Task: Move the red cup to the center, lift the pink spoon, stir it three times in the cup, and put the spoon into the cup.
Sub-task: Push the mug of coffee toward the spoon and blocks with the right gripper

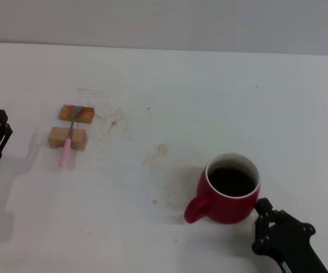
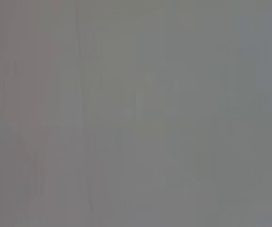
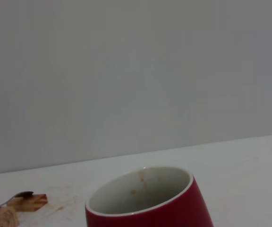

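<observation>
The red cup [image 1: 229, 190] with dark liquid stands on the white table right of the middle, its handle pointing to the front left. It fills the lower part of the right wrist view [image 3: 150, 210]. My right gripper [image 1: 262, 211] is right beside the cup's front right side, low over the table. The pink spoon [image 1: 69, 139] lies across two wooden blocks at the left, handle towards me; its metal bowl shows in the right wrist view [image 3: 22, 194]. My left gripper [image 1: 4, 124] is open and empty at the left edge, apart from the spoon.
Two tan wooden blocks [image 1: 76, 114] [image 1: 67, 138] carry the spoon. Faint brownish stains [image 1: 162, 149] mark the table's middle. The left wrist view shows only plain grey.
</observation>
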Available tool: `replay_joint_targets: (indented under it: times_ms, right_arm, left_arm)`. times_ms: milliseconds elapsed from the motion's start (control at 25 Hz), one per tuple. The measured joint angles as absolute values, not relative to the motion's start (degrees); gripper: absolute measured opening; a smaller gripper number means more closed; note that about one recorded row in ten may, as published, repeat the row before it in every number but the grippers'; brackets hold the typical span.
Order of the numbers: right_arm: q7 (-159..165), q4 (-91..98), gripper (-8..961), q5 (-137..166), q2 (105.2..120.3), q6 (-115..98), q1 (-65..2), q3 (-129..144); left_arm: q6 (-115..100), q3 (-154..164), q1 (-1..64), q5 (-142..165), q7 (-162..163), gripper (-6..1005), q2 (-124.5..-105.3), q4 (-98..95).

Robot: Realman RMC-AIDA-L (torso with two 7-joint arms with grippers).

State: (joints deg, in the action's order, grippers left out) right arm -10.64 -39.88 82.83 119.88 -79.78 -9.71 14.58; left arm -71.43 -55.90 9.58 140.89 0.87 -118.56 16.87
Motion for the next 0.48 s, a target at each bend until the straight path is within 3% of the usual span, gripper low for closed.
replay_joint_targets:
  times_ms: [480]
  right_arm:
    - [-10.19, -38.13, 0, 82.83, 119.88, -76.42, -15.2, 13.61]
  left_arm:
    - [-71.36, -55.89, 9.49, 140.89, 1.08, 850, -118.56, 16.41]
